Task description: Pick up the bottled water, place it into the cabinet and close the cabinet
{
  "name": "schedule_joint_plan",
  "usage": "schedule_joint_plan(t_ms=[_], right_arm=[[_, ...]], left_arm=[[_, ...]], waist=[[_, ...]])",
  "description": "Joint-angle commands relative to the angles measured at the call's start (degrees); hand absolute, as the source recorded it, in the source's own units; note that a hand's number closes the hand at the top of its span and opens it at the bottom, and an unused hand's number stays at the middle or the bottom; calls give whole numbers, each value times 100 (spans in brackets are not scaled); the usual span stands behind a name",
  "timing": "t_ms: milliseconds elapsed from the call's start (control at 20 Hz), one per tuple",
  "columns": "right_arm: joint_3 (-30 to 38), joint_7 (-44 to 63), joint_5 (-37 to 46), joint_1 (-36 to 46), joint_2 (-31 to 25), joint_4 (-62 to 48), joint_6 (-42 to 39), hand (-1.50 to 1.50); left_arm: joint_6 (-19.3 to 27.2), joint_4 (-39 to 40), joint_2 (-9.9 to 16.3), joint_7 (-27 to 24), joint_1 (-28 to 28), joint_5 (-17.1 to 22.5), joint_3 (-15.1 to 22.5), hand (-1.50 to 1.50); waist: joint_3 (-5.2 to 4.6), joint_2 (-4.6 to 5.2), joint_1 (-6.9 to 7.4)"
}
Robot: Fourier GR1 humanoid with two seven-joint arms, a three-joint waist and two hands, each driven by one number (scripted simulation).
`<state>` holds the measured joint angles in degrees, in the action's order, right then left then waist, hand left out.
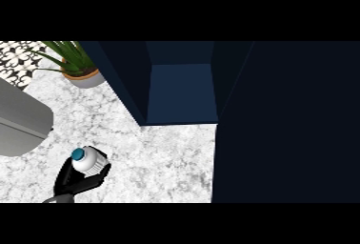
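The bottled water [87, 160], white with a teal cap, is seen from above at the lower left. My left hand [72, 180] comes up from the bottom edge with its black fingers and thumb curled round the bottle's sides. The dark blue cabinet [112, 66] stands at the back with its inner shelf [181, 93] showing. Its open door [288, 124] fills the right side of the view as a dark panel. My right hand does not show.
A potted green plant [79, 71] stands at the back left on the marbled white counter [169, 157]. A large grey rounded object [20, 124] lies along the left edge. Patterned tiles [17, 57] show in the top left corner.
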<state>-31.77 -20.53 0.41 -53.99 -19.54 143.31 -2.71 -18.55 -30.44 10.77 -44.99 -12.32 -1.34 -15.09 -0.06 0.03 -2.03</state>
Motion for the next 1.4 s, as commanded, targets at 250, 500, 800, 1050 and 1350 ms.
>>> schedule_joint_plan(t_ms=[250, 500, 800, 1050, 1350], right_arm=[[-32, 244, 242, -387, -377, 930, 204, -150], [154, -67, 110, -553, -636, 909, 195, -150], [-218, 200, 299, -131, -521, 698, 466, -150], [-239, -281, 243, -382, -698, 559, 488, -150], [66, -293, -112, -350, -907, 619, 510, -150]], left_arm=[[1227, 504, -387, -1469, -175, -753, 385, 150], [1419, 480, -680, -1820, -66, -866, 531, 150], [1548, 253, -1056, -1004, -768, -362, 881, 150], [1372, -205, -1070, -666, -654, 377, 1608, 150], [2386, -1016, -1075, 163, -898, 1456, 2710, 150]], waist=[[-12, 6, 51], [-3, -17, 65], [-3, -13, 104], [2, -41, 93], [1, -28, 63]])
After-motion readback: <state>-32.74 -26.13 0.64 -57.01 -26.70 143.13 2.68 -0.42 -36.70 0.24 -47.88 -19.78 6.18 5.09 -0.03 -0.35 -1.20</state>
